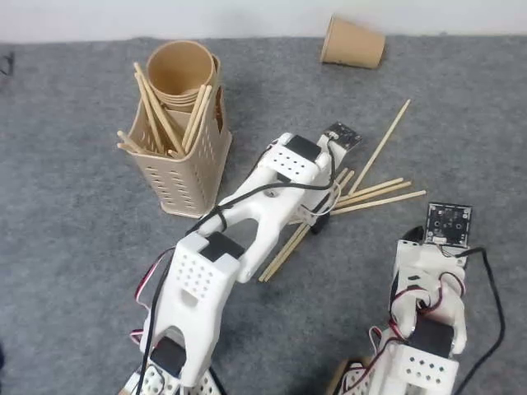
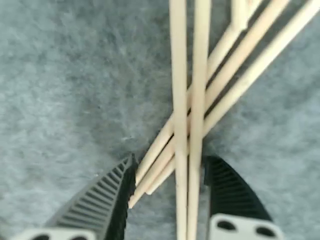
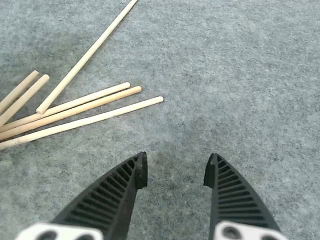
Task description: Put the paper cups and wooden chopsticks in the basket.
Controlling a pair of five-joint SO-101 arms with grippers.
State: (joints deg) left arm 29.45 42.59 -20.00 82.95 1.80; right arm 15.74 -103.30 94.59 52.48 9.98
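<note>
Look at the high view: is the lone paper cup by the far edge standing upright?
No, the lone paper cup lies tipped over on its side on the grey carpet.

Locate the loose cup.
In the high view, the cup lies on its side at the far edge of the carpet, right of the basket, beyond the chopsticks.

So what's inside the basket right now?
A stack of paper cups stands in the basket, with several chopsticks leaning beside it. Its walls hide how many cups are nested and where the sticks' lower ends rest.
</note>
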